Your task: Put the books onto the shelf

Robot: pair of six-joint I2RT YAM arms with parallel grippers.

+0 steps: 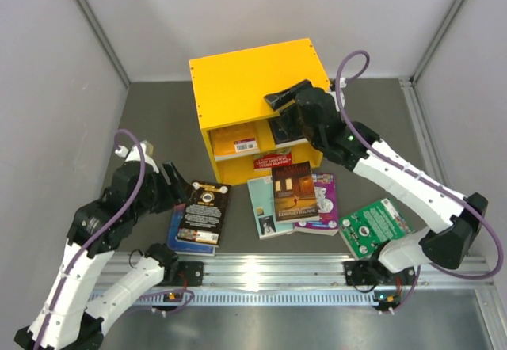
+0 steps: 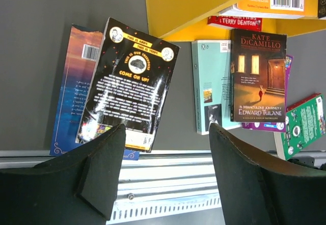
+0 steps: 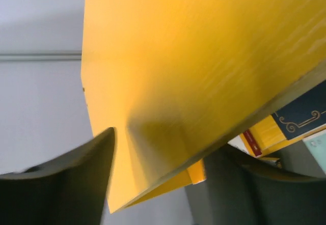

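Your left claw [image 2: 167,133] hangs spread and empty over the black book [image 2: 127,82], which lies on a blue book [image 2: 69,97] on the counter [image 2: 30,57]. Your right claw [image 1: 279,98] is up at the top front edge of the yellow shelf [image 1: 245,77], fingers apart. A teal book [image 1: 260,199], a brown book [image 1: 295,192], a purple book [image 1: 326,203] and a green book [image 1: 372,225] lie before the shelf; an orange book [image 1: 235,140] sits in its upper compartment

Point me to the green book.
In the top external view the green book lies flat at the near right, just right of the purple book and apart from the yellow shelf.
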